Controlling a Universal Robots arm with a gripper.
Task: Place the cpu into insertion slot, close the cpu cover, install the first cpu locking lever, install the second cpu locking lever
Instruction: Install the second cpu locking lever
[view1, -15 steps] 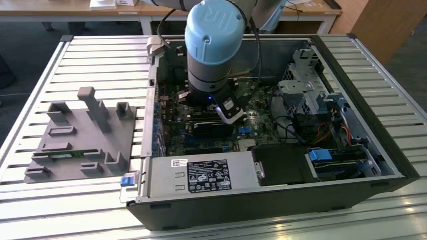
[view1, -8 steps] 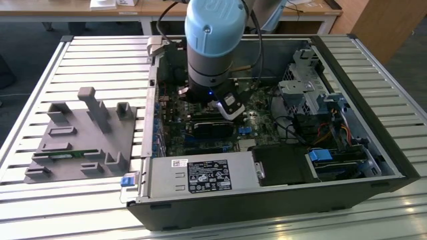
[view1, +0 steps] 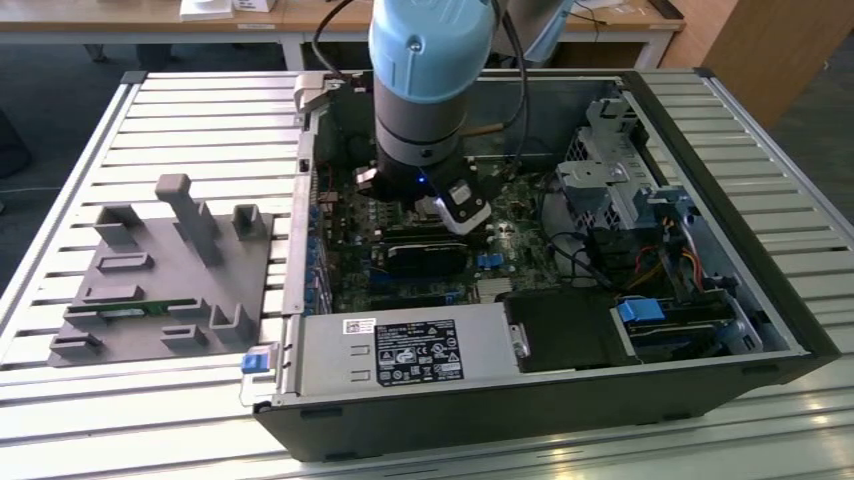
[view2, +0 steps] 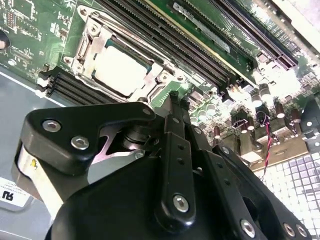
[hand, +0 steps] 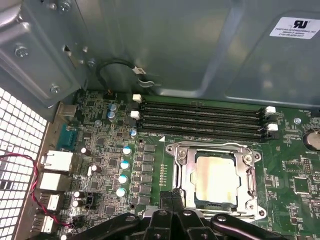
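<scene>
Hovering just above the socket (hand: 216, 177), the end effector (hand: 172, 200), fingers pressed together, is pointing at the chip (hand: 216, 179) sitting under the closed cover (hand: 182, 172).

arm (view1: 424, 90): vertical, reaching down | claw (hand: 172, 199): fingertips pressed together

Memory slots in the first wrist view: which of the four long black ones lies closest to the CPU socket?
The slot bordering the insertion slot's silvery frame; the other three lie beyond it, toward the grey case wall.
</scene>
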